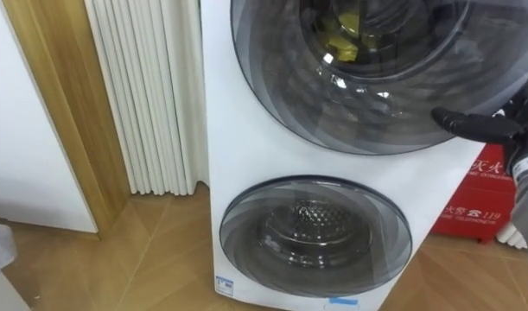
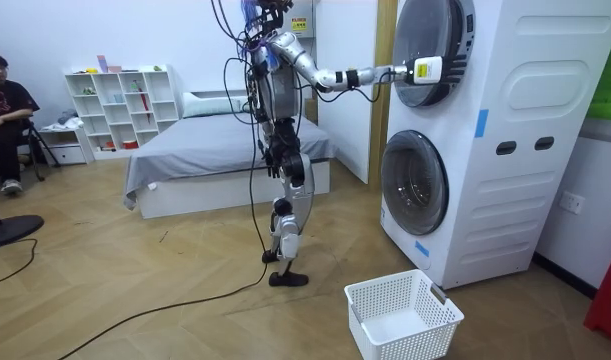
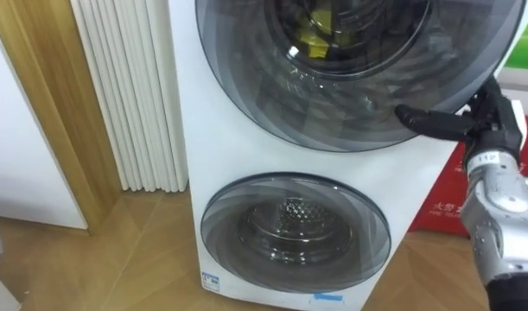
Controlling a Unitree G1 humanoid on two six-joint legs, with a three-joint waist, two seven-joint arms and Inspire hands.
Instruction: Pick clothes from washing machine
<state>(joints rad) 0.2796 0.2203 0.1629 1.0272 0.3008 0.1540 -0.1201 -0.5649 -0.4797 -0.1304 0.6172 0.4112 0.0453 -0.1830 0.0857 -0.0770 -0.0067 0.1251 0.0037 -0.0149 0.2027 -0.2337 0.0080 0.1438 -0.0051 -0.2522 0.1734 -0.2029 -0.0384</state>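
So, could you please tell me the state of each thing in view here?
Upper round dark-glass washing machine door: looks shut.
Yellow cloth: inside the upper drum, behind the glass.
Lower round dark-glass door: shut.
White plastic lattice basket: upright on the floor, empty.
Right robot hand: open, fingers stretched to the upper door's right rim.
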